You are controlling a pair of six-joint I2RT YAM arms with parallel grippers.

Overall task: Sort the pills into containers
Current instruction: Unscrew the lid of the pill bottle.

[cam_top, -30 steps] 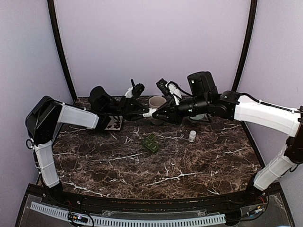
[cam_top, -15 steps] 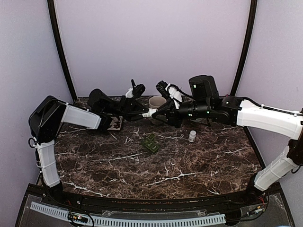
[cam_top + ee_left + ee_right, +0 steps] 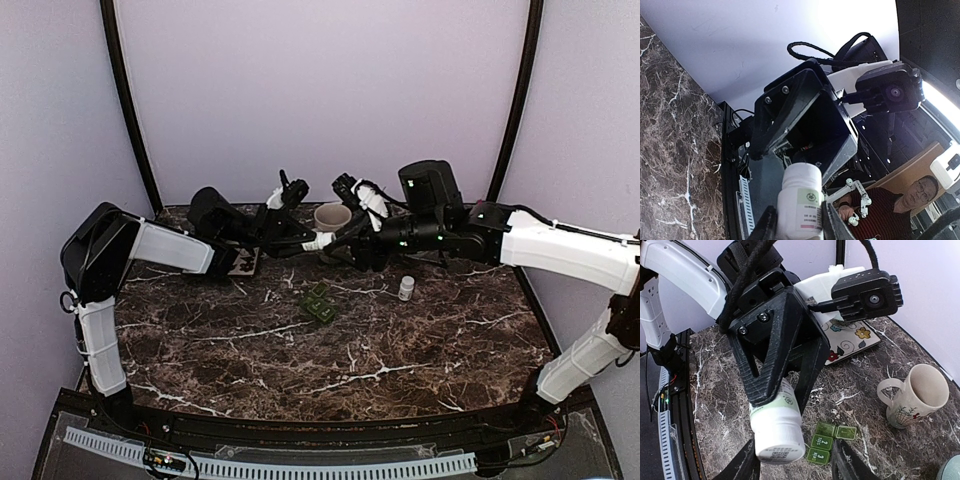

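A white pill bottle [image 3: 318,240] with a green label hangs in the air at the back of the table, between both arms. My left gripper [image 3: 797,222] is shut on the bottle [image 3: 800,200] at its body. In the right wrist view the left gripper's black fingers [image 3: 771,360] clamp the bottle [image 3: 777,427], cap end toward the camera. My right gripper [image 3: 795,460] is open, its fingers spread to either side of the cap, with a gap on the right. A green pill organizer [image 3: 320,302] with numbered lids [image 3: 827,440] lies on the marble below.
A cream mug [image 3: 332,217] stands behind the grippers and shows in the right wrist view [image 3: 917,395]. A flowered tray [image 3: 243,262] lies under the left arm. A second small white bottle [image 3: 406,288] stands right of the organizer.
My right gripper's jaws have spread apart from the bottle's cap end. The left gripper keeps its hold on the bottle. Both arms have hardly shifted.
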